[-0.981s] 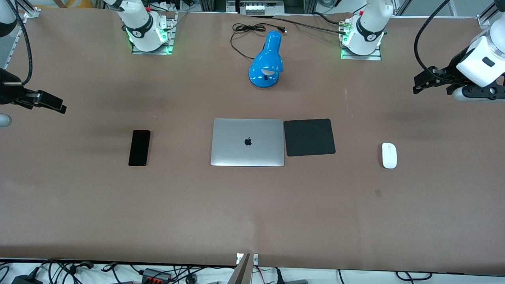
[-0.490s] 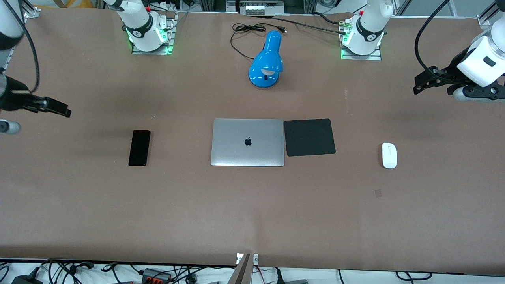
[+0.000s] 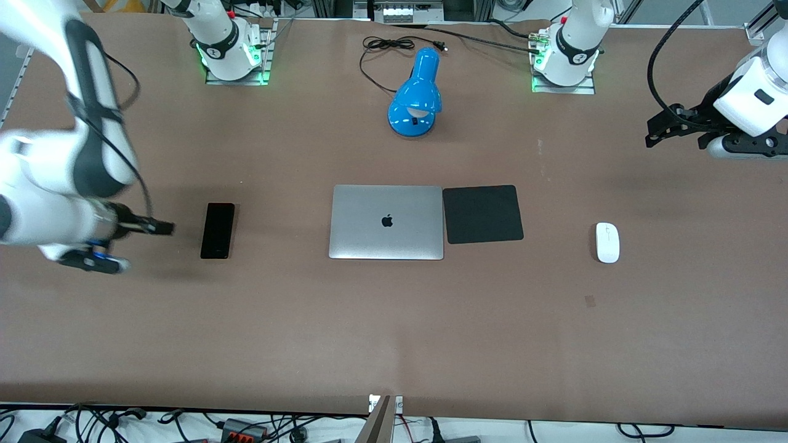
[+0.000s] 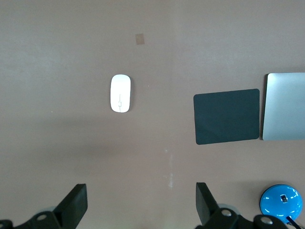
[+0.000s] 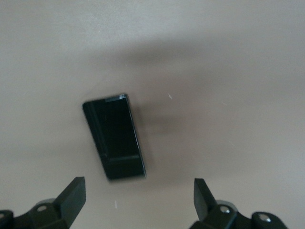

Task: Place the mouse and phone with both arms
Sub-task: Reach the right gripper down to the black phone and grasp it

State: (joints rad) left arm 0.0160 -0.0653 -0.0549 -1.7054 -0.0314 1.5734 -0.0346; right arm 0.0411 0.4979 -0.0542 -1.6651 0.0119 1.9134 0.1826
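Note:
The black phone (image 3: 217,231) lies flat on the brown table toward the right arm's end. It also shows in the right wrist view (image 5: 113,136). My right gripper (image 3: 161,228) is over bare table just beside the phone, open and empty (image 5: 138,196). The white mouse (image 3: 607,242) lies toward the left arm's end and shows in the left wrist view (image 4: 120,93). My left gripper (image 3: 662,129) is up over the table at that end, well apart from the mouse, open and empty (image 4: 139,205).
A closed silver laptop (image 3: 386,221) lies mid-table with a square black mouse pad (image 3: 482,213) beside it. A blue desk lamp (image 3: 416,95) with its cord stands near the arm bases. Bare brown table (image 3: 394,332) fills the part nearer the front camera.
My right arm has swung in from the table's end and come down beside the phone. My left gripper has hardly moved. Phone and mouse have not moved.

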